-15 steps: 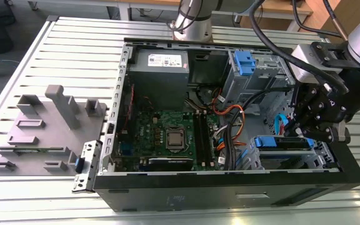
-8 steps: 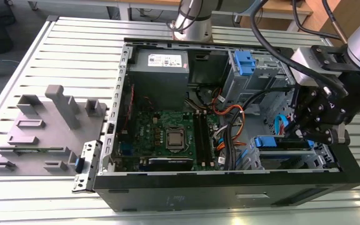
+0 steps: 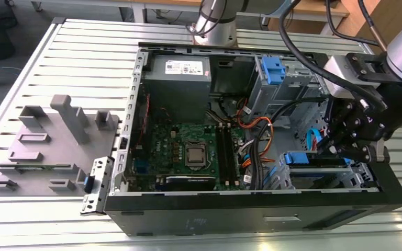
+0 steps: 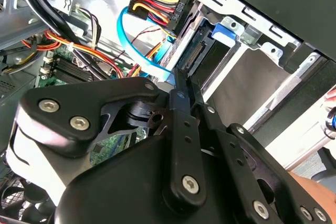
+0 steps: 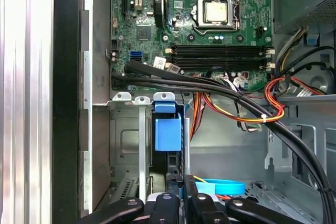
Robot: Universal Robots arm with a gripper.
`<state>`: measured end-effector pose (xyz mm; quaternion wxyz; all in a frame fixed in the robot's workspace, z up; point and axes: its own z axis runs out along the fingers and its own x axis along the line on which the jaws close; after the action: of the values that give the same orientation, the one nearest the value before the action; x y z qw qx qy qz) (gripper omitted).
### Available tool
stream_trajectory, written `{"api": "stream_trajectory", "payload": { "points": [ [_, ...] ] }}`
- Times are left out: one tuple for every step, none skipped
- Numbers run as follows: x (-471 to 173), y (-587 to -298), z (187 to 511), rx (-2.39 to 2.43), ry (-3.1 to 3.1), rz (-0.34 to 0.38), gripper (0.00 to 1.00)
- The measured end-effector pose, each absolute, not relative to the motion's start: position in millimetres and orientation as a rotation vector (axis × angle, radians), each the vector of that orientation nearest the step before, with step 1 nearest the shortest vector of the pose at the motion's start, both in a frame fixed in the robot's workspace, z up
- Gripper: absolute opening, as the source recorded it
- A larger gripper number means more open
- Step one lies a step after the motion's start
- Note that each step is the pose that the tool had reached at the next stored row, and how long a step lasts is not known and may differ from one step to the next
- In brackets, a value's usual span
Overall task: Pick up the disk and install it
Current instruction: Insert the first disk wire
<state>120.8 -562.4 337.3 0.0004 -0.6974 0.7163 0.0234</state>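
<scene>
The disk (image 3: 311,159) sits in the lower drive cage (image 3: 358,175) at the front corner of the open computer case, on the exterior view's right. Its blue end tab (image 5: 167,134) faces the motherboard and its connector end (image 4: 202,52) shows between the cage rails. My gripper (image 3: 335,150) hangs just above that end of the disk. Its fingers (image 4: 181,90) are shut together with nothing between them, their tips right at the disk's edge. Whether they touch it I cannot tell.
Black, orange and red cables (image 5: 226,90) and a blue data cable (image 4: 131,35) run close to the cage. The grey power-supply box (image 3: 176,70) and a tall blue clip (image 3: 273,70) stand at the case's far end. A grey fixture plate (image 3: 40,151) lies on the exterior view's left.
</scene>
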Motion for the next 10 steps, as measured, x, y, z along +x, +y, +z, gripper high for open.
{"api": "stream_trajectory", "payload": {
  "points": [
    [120.8,-562.4,337.3,-2.190,2.250,0.073,0.16],
    [120.8,-562.4,337.3,-2.190,2.250,0.073,0.16],
    [120.8,-562.4,337.3,-2.190,2.250,0.073,0.16],
    [120.8,-562.5,337.2,-2.190,2.250,0.073,0.16],
    [120.8,-562.7,336.9,-2.190,2.250,0.074,0.16],
    [120.8,-563.1,336.8,-2.190,2.250,0.074,0.16],
    [120.8,-563.4,336.7,-2.190,2.250,0.073,0.16],
    [120.8,-563.5,336.7,-2.190,2.250,0.073,0.16],
    [120.8,-563.6,336.6,-2.190,2.250,0.073,0.16],
    [120.8,-563.7,336.6,-2.190,2.250,0.073,0.16]
  ]
}}
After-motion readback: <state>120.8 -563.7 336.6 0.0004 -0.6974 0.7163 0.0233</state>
